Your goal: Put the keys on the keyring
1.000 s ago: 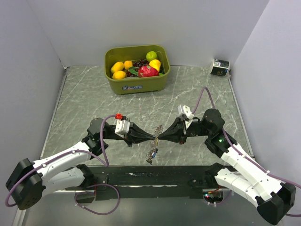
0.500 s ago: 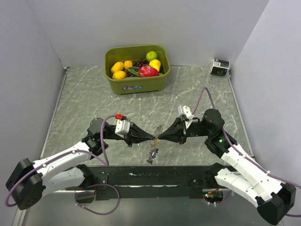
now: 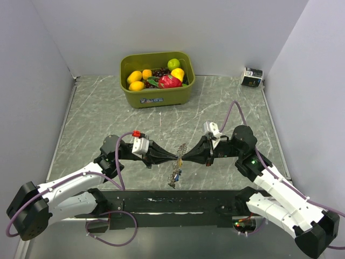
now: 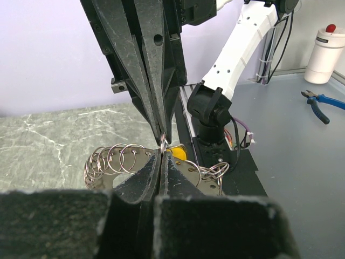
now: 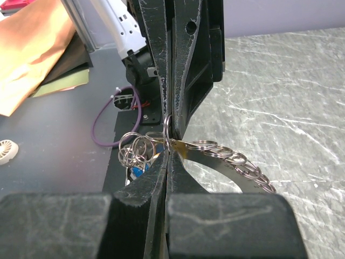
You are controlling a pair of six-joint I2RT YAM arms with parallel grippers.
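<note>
My left gripper (image 3: 175,157) and right gripper (image 3: 185,157) meet tip to tip above the table's near middle. Both are shut on the keyring (image 3: 181,148), a curved metal strip carrying several small split rings. The keys (image 3: 174,178) hang below it in a bunch. In the left wrist view my left gripper (image 4: 163,154) pinches a ring at the strip (image 4: 116,159), with a yellow key head (image 4: 178,152) behind. In the right wrist view my right gripper (image 5: 168,154) pinches the same spot on the strip (image 5: 226,164); a blue key head (image 5: 137,170) hangs below left.
A green bin (image 3: 157,99) of fruit stands at the back middle. A small dark box (image 3: 252,76) sits at the back right corner. A black base strip (image 3: 178,200) runs along the near edge under the hanging keys.
</note>
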